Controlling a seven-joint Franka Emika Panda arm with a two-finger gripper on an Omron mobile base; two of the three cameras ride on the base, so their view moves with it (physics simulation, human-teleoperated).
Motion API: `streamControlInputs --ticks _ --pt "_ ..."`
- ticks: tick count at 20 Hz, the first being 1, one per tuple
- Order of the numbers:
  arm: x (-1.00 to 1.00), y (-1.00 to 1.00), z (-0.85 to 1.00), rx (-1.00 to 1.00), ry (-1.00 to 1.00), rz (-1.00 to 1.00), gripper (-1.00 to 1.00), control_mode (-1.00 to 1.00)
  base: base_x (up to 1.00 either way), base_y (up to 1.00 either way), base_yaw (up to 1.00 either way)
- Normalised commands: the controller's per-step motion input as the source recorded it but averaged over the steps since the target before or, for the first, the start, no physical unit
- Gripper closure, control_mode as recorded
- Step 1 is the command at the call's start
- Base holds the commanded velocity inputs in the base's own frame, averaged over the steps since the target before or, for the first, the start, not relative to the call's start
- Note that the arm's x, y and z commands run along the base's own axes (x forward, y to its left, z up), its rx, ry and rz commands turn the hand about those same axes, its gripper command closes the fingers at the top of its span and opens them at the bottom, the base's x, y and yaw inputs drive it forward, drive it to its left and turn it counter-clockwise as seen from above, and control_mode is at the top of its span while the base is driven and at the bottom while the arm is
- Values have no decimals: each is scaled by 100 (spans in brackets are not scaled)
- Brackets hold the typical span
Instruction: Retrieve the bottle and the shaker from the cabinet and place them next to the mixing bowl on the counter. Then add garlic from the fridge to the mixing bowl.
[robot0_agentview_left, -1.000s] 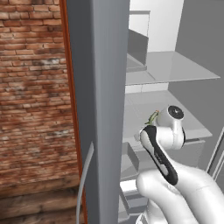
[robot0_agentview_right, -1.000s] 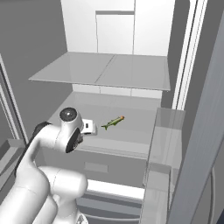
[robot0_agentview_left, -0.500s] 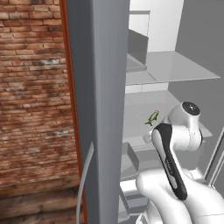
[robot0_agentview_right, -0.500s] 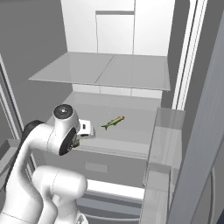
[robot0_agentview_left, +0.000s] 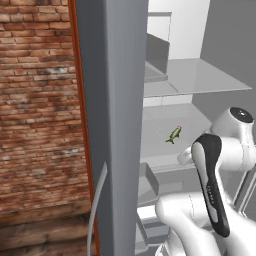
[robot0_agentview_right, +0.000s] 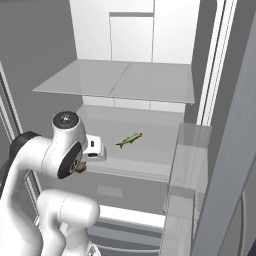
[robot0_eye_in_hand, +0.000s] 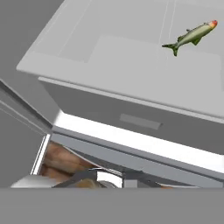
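open fridge (robot0_agentview_right: 150, 30), pale shelves, small fish (robot0_agentview_right: 129, 141) on the middle shelf (robot0_agentview_right: 150, 155). hand (robot0_agentview_right: 80, 167) tucked behind the wrist by the shelf edge; can't tell its opening or any garlic. risk: pulling out empty, clipping the shelf.

No text, label, brand, number or sign can be read on any surface in these views.
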Motion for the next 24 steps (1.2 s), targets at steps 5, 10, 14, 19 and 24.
streamControlInputs --ticks 5,10,14,19,24 --pt "-80 0 35 0 -9 0 100 -100 0 0 0" --pt "-59 0 47 0 -18 0 100 -100 0 0 0" --pt "-18 0 1 0 -8 0 100 -100 0 0 0" --pt "0 0 0 0 0 0 100 -100 0 0 0" --pt "0 0 0 0 0 0 100 100 0 0 0"
